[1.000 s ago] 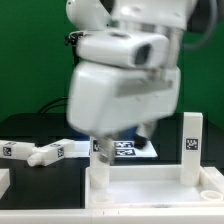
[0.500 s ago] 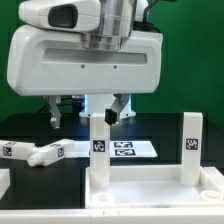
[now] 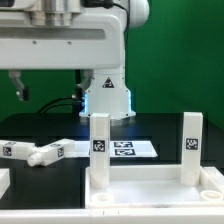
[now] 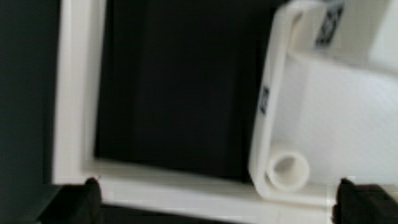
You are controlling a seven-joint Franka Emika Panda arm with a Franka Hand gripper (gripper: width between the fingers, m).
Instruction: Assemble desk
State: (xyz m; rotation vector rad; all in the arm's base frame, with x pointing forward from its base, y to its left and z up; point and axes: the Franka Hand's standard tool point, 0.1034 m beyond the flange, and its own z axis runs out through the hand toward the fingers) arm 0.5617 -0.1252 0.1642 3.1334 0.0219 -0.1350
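The desk's white tabletop (image 3: 150, 190) lies at the front of the black table. Two square white legs stand upright in it, one toward the exterior view's left (image 3: 100, 148) and one toward its right (image 3: 192, 143), each bearing a tag. Two loose legs (image 3: 38, 152) lie at the exterior view's left. The arm's white hand housing (image 3: 60, 45) fills the top of the exterior view, well above the legs. In the wrist view my gripper (image 4: 217, 205) is open and empty, its dark fingertips (image 4: 75, 200) wide apart above the tabletop rim (image 4: 80, 90) and a tagged leg (image 4: 320, 60).
The marker board (image 3: 128, 148) lies flat behind the upright legs. The robot's base (image 3: 105, 95) stands at the back before a green backdrop. A small white part (image 3: 3, 182) sits at the front edge on the exterior view's left.
The hand has risen from the left upright leg and shifted toward the exterior view's left. Its fingers still show in the exterior view. The leg stays standing in the tabletop.
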